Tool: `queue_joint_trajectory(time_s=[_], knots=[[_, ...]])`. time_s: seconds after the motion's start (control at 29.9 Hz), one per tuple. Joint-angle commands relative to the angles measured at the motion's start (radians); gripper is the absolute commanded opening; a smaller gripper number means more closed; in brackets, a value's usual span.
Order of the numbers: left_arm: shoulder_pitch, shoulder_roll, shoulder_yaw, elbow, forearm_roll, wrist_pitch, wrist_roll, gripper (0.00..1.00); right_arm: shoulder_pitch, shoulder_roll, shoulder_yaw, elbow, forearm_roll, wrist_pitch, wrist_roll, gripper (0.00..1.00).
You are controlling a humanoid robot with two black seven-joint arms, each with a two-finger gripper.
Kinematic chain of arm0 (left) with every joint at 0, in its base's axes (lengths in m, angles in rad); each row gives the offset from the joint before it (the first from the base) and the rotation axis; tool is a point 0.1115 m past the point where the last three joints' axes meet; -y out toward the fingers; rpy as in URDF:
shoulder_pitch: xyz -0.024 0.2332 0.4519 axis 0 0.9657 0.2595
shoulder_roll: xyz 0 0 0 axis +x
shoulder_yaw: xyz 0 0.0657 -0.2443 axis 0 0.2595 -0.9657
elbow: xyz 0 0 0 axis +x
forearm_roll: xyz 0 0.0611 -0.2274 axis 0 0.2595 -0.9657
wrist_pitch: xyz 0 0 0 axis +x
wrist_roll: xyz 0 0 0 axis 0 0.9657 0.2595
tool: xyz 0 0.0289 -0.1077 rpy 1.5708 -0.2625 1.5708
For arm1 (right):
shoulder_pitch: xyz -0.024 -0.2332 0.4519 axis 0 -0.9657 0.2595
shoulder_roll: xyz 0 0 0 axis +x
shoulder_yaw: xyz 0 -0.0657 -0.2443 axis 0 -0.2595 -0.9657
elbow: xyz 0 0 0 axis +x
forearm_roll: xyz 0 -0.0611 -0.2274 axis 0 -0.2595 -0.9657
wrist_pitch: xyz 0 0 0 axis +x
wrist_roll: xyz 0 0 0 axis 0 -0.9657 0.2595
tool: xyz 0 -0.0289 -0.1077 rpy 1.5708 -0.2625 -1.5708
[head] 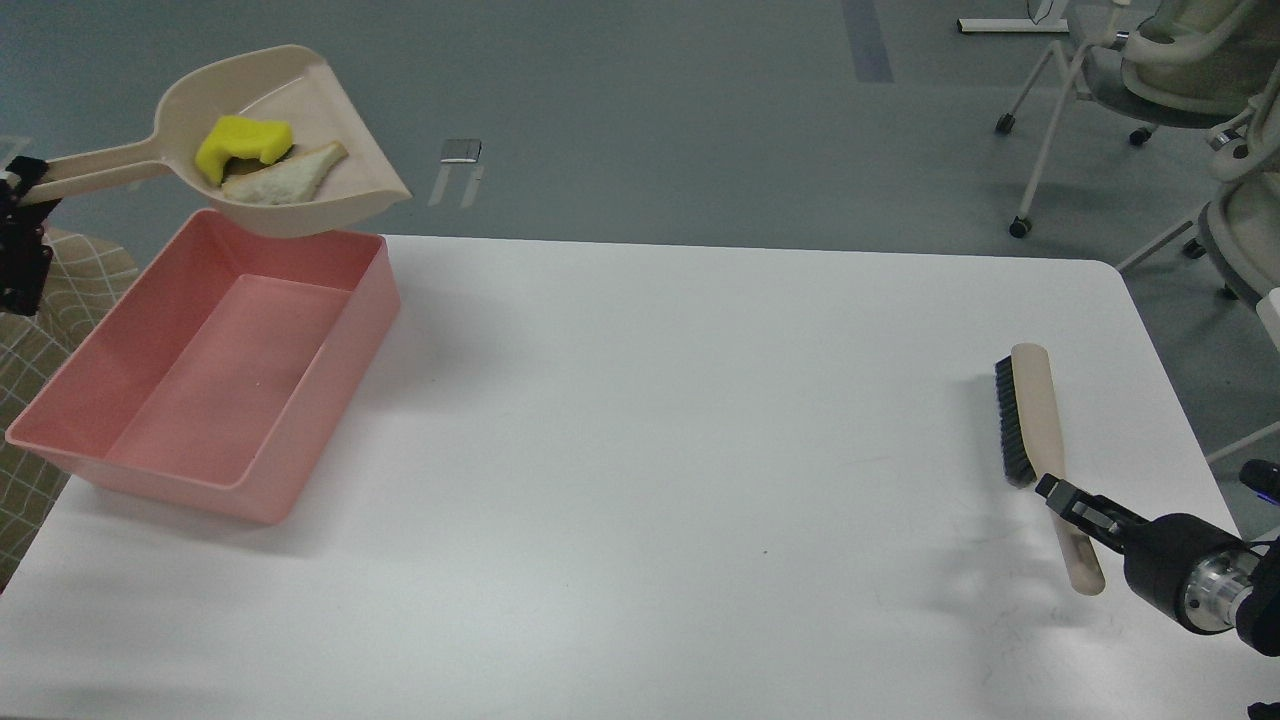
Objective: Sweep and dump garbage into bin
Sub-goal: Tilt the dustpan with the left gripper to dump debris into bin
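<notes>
My left gripper (pixel 22 185) is at the far left edge, shut on the end of the beige dustpan's handle. The dustpan (pixel 330 110) is held in the air above the far end of the salmon-pink bin (pixel 365 310). In the pan lie the garbage: a yellow sponge chunk (pixel 240 142) and a pale bread slice (pixel 285 180). The bin's inside shows nothing in it. My right gripper (pixel 1068 503) at the lower right is shut on the handle of the beige brush (pixel 1036 400) with black bristles, low over the table.
The white table (pixel 650 450) holds the bin at the left and the brush at the right. A checked cloth (pixel 60 270) lies beyond the table's left edge. Office chairs (pixel 1150 70) stand on the floor at the far right.
</notes>
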Motion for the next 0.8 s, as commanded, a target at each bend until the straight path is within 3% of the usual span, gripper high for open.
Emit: queue_joint_trajectory(time_s=[0.0, 0.17, 0.44, 0.6, 0.77], knots=[[-0.001, 0.044, 0.002, 0.091, 0.004, -0.073, 0.001, 0.00, 0.003, 0.001, 0.002, 0.000, 0.001, 0.000, 0.001, 0.04], [0.000, 0.127, 0.018, 0.104, 0.007, -0.142, 0.002, 0.00, 0.003, 0.010, 0.002, -0.001, 0.001, -0.003, 0.014, 0.04], [-0.009, 0.192, 0.025, 0.104, 0.165, -0.151, -0.002, 0.00, 0.004, 0.039, 0.014, 0.003, 0.001, -0.005, 0.014, 0.04], [-0.009, 0.222, 0.025, 0.104, 0.326, -0.145, -0.043, 0.00, 0.004, 0.089, 0.028, 0.005, 0.001, -0.005, 0.020, 0.04], [-0.018, 0.247, 0.023, 0.102, 0.429, -0.141, -0.043, 0.00, 0.003, 0.113, 0.031, 0.005, 0.001, -0.015, 0.047, 0.04]])
